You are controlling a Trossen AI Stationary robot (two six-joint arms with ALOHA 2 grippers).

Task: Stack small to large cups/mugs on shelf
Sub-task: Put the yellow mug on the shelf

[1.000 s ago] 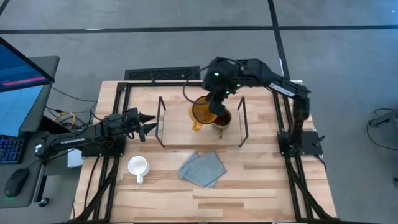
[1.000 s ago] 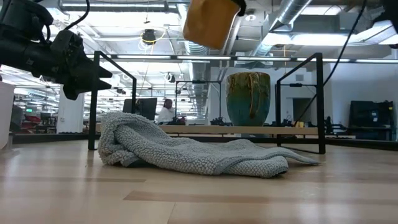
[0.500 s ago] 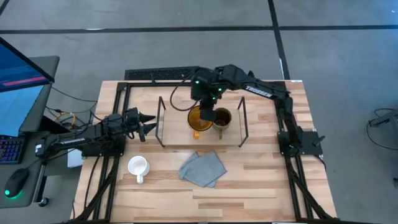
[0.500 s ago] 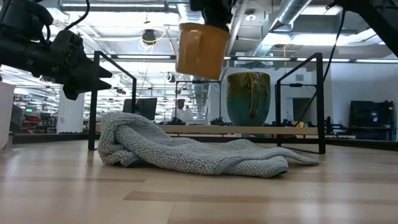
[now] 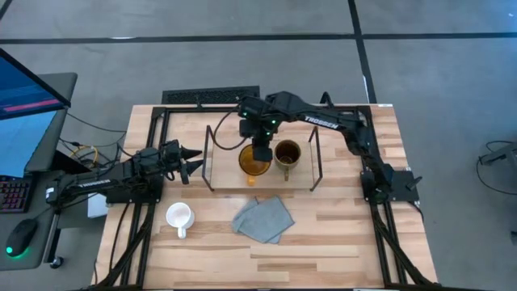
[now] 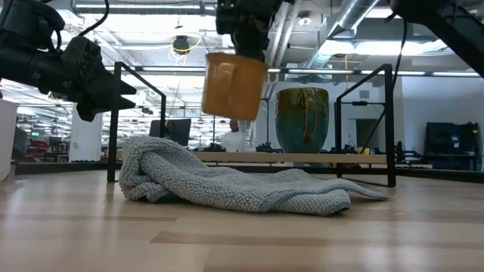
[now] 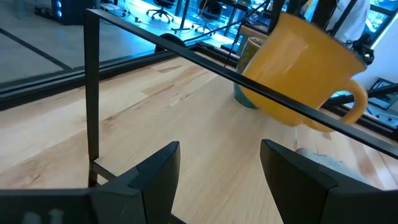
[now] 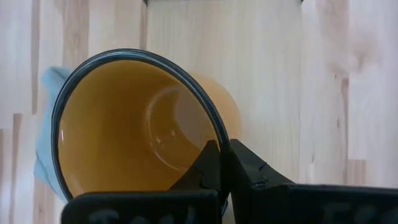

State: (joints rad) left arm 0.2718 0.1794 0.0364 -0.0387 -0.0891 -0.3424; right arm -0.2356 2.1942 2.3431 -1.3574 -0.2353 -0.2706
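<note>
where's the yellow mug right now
In the high view the yellow mug hangs above the shelf, gripped at its rim by the right gripper, just left of the olive-brown mug standing there.

Grey floor [image 5: 242,65] around the table; exposed ducts [image 6: 355,19] overhead.

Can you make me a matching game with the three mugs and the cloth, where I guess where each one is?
Things:
1. yellow mug
2. olive-brown mug
3. white mug
4. grey-blue cloth

Places:
A. lying crumpled on the table in front of the shelf
B. standing on the shelf
C. held in the air by the right gripper, tilted
D. on the table near the left gripper, off the shelf

Pairs: 1-C, 2-B, 3-D, 4-A
</note>
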